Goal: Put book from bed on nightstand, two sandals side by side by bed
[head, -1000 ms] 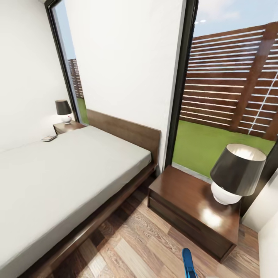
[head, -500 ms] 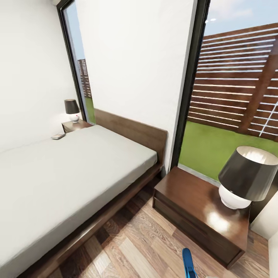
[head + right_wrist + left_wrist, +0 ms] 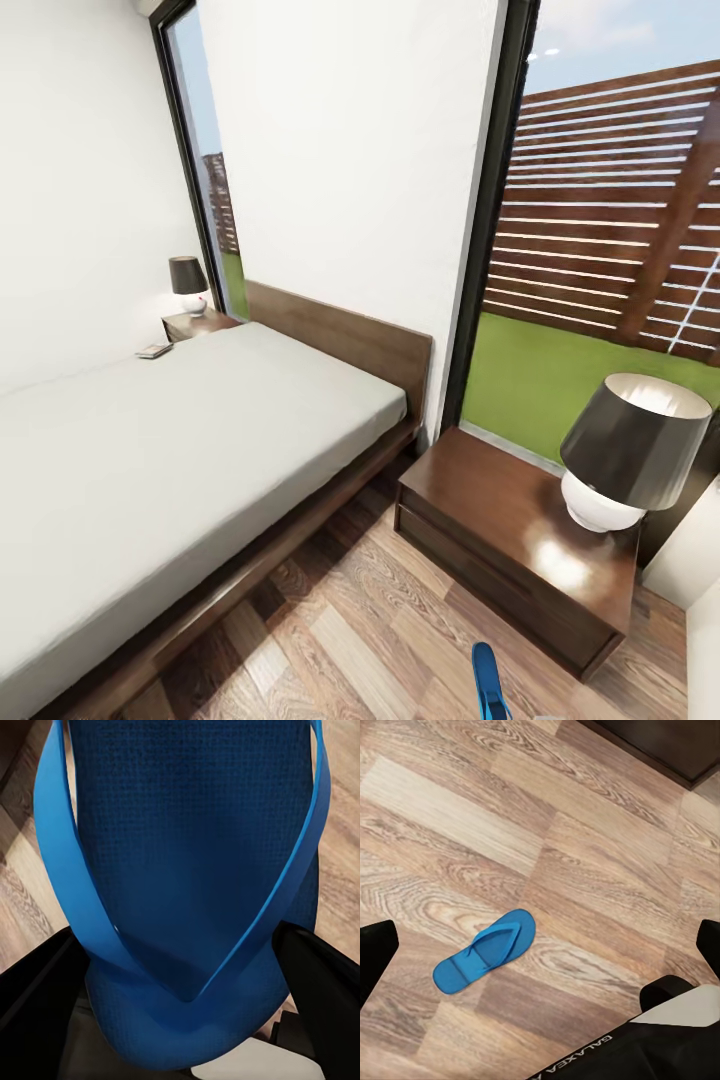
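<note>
Holding sandal (image 3: 187, 870) in rt jaws; view barely shifted since prev.

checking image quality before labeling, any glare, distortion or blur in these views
Head view: a bright glare patch on the near nightstand beside its lamp, and wide-angle lean in the window frames. Left wrist view: even light, the sandal on the floor sharp. Right wrist view: the held sandal is very close, dim and soft.
</note>
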Robot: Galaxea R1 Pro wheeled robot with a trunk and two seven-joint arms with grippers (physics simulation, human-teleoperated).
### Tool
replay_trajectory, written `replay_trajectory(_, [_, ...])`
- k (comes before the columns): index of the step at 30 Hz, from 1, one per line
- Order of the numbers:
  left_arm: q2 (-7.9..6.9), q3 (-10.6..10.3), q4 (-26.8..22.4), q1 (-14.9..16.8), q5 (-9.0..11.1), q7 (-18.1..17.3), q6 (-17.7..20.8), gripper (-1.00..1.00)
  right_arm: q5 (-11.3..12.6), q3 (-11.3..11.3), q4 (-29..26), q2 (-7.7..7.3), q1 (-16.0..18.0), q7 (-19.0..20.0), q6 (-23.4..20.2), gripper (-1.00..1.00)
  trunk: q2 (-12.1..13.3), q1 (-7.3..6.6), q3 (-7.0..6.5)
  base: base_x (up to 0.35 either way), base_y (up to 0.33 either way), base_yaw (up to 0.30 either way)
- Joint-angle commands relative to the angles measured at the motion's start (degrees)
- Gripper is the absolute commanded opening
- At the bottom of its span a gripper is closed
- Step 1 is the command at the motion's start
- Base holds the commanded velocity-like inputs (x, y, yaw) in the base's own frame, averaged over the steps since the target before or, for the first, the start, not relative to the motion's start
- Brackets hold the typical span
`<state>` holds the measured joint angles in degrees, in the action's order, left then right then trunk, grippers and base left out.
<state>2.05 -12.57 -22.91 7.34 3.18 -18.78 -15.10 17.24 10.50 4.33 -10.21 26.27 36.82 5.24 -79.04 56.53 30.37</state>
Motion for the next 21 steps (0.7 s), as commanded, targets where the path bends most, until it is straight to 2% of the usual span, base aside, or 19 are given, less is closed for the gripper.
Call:
replay_trajectory(1, [-0.04, -0.26, 0.06, 0.05, 0.33, -0.03, -0.2, 1.0, 0.43, 0.49, 0.27, 0.02, 0.1, 0.27, 0.47, -1.0, -0.03, 0.0, 0.05, -0.003, 0.0, 0.0])
replay_trajectory(21, [-0.06, -0.26, 0.06, 0.05, 0.33, -0.03, -0.2, 1.0, 0.43, 0.49, 0.25, 0.02, 0.1, 0.19, 0.47, -1.0, -0.03, 0.0, 0.05, 0.0, 0.0, 0.0])
